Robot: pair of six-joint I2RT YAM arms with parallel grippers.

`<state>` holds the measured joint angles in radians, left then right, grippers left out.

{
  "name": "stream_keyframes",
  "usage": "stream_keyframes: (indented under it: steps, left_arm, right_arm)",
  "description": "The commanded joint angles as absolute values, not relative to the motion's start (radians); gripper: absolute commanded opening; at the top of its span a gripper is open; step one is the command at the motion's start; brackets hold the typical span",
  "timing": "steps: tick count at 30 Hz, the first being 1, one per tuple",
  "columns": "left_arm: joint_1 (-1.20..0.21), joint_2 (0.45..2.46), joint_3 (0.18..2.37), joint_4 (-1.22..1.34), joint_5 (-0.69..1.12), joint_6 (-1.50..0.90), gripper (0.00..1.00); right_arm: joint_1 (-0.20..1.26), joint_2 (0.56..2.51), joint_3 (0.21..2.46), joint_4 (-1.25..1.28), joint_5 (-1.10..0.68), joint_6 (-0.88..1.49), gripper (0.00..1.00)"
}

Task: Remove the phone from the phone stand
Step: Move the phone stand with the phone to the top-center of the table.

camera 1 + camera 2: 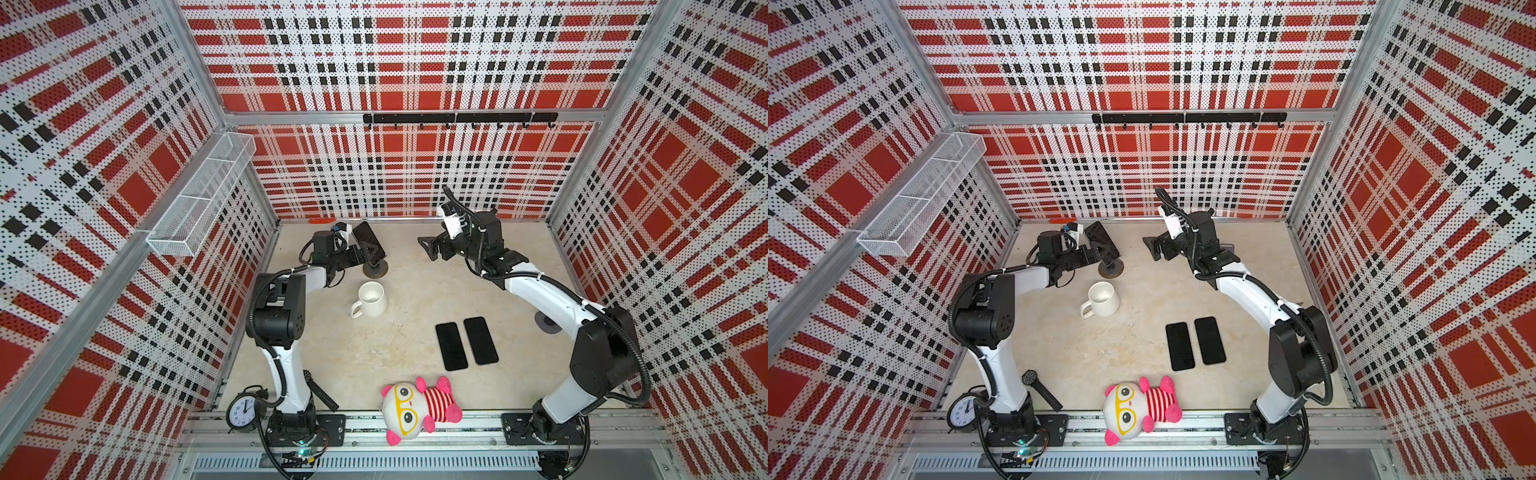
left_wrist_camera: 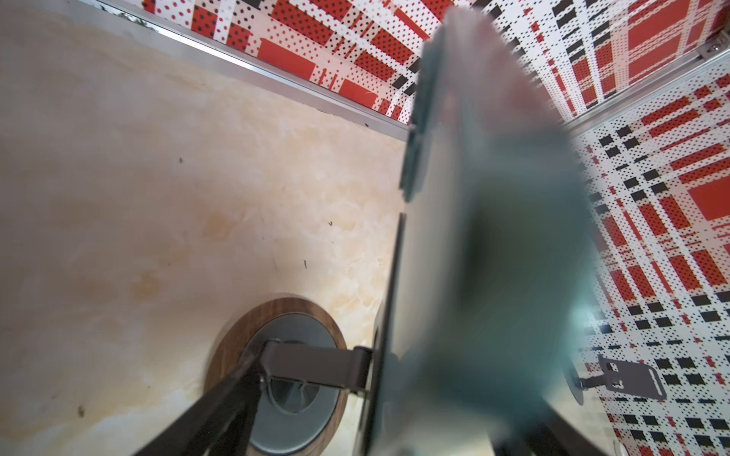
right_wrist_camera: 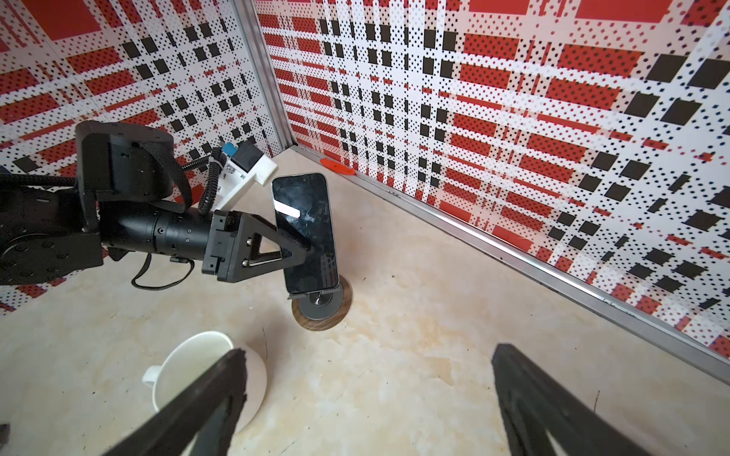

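At the back left of the table, a black phone (image 1: 368, 240) (image 1: 1100, 237) (image 3: 304, 229) leans on a phone stand with a round wood-rimmed base (image 1: 375, 269) (image 1: 1111, 270) (image 3: 322, 310) (image 2: 292, 375). My left gripper (image 1: 365, 254) (image 1: 1096, 253) straddles the phone, open. One finger (image 3: 276, 241) reaches across the screen. The other finger (image 2: 205, 418) is behind it beside the stand's arm, with a gap to the phone's back. The phone (image 2: 493, 237) is a close blur in the left wrist view. My right gripper (image 1: 430, 249) (image 1: 1152, 247) (image 3: 367, 355) hangs open and empty to the right.
A white mug (image 1: 371, 298) (image 3: 205, 375) stands just in front of the stand. Two black phones (image 1: 451, 346) (image 1: 481, 340) lie flat at centre right. A plush toy (image 1: 415, 409), an alarm clock (image 1: 243, 411) and a watch (image 1: 1040, 388) sit near the front rail. A wire basket (image 1: 199, 195) hangs on the left wall.
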<state>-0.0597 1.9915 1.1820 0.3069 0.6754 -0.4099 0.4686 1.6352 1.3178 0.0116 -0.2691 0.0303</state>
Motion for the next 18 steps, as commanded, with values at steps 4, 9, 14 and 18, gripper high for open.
stream_keyframes:
  steps: [4,9,14,18]
  left_arm:
    - [-0.065,1.997,1.19,0.345,0.746,-0.385,0.85]
    - [-0.067,2.009,1.199,0.347,0.769,-0.374,0.8]
    - [-0.071,2.005,1.191,0.347,0.767,-0.374,0.75]
    - [-0.071,2.005,1.181,0.347,0.759,-0.347,0.71]
  right_arm:
    - [0.474,1.647,1.33,0.015,-0.294,0.005,1.0]
    - [0.473,1.657,1.336,0.015,-0.306,0.009,1.0]
    - [0.473,1.663,1.344,0.008,-0.307,0.009,1.0]
    - [0.473,1.664,1.341,0.009,-0.303,0.011,1.0]
